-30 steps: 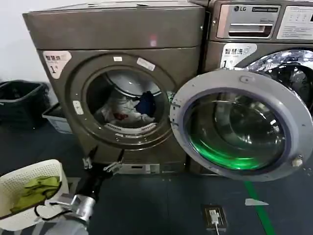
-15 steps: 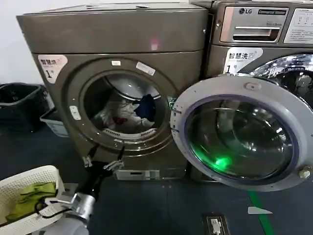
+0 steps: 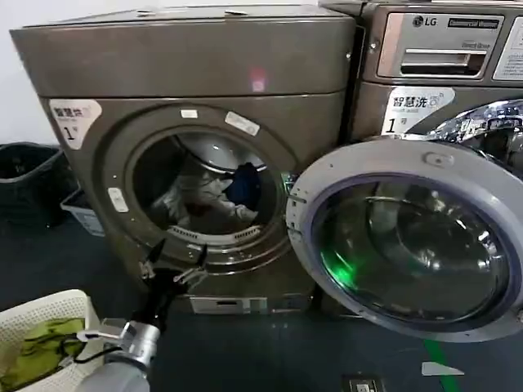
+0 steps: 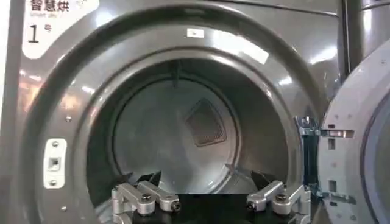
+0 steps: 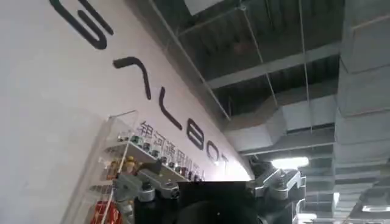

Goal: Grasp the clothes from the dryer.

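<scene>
Left gripper (image 3: 172, 269) hovers with its metal fingers spread and empty just below the round porthole of the bronze-brown dryer (image 3: 196, 73). Above and beyond it, soft white clothes (image 3: 200, 196) with a dark blue piece lie heaped inside the drum. Its wrist camera looks into the smooth grey drum. Right gripper (image 5: 210, 189) points up at a ceiling, jaws apart, holding nothing.

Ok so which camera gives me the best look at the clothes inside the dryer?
The head view. The clothes lie in the drum of the dryer, pale pieces with a dark blue one, above the open left gripper. The left wrist view looks into the drum above them; the right wrist view faces a wall and ceiling.
</scene>
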Motion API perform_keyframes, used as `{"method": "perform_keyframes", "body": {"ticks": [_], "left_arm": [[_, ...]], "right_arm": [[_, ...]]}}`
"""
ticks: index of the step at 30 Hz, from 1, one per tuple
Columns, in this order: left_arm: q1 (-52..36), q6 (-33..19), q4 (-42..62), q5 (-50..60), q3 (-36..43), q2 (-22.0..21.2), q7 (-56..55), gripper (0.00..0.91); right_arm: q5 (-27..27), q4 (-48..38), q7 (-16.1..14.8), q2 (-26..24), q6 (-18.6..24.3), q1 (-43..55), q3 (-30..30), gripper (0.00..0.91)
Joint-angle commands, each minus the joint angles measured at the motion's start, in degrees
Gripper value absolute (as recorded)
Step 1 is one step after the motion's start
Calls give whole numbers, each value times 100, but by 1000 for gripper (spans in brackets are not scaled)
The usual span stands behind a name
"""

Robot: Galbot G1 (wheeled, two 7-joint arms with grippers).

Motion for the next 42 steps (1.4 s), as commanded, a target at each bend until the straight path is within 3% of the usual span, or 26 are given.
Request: {"method": "perform_keyframes", "body": {"ticks": [1,42], "left_arm": [[1,-12,8,14,11,-3,3,907],[-33,-70,76,58,65,-14,8,907]], "right_arm": [[-21,-6,-2,5,4,2,4,907],[-29,34,-77,39,-7,-9,23,907]]}}
